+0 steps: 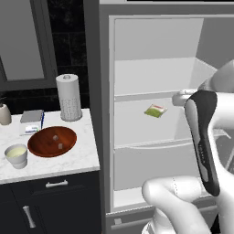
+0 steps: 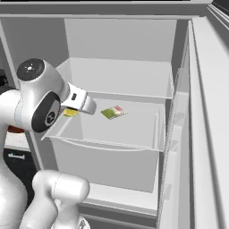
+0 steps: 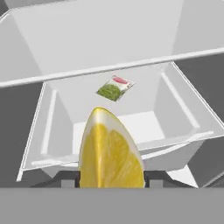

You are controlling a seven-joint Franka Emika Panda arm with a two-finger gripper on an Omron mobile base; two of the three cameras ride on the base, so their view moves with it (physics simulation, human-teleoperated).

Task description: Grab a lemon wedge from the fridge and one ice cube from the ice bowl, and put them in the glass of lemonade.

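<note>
Hand view puts the lemon wedge (image 3: 109,151) right in front of me, standing point-up between the two fingers of my claw (image 3: 110,178), which is closed partway onto its sides and has hold of it. Behind the wedge I see the fridge (image 3: 131,39) interior, with a flat green packet (image 3: 114,88) lying on the middle shelf, well apart from the wedge and deeper in.

From the right base view, my claw (image 2: 71,112) sits at the front left edge of that middle shelf, and a bit of yellow wedge (image 2: 70,112) shows under the hand. The packet (image 2: 113,112) lies to the right of it, toward the shelf's centre.

From the left base view, the fridge (image 1: 155,59) stands open, with the tabletop (image 1: 68,160) to its left. On the tabletop sits the ice bowl (image 1: 52,141) with two cubes in it, and the glass (image 1: 16,156) of lemonade just left of the bowl. A paper towel roll (image 1: 69,97) stands behind the bowl, nearest the fridge.
</note>
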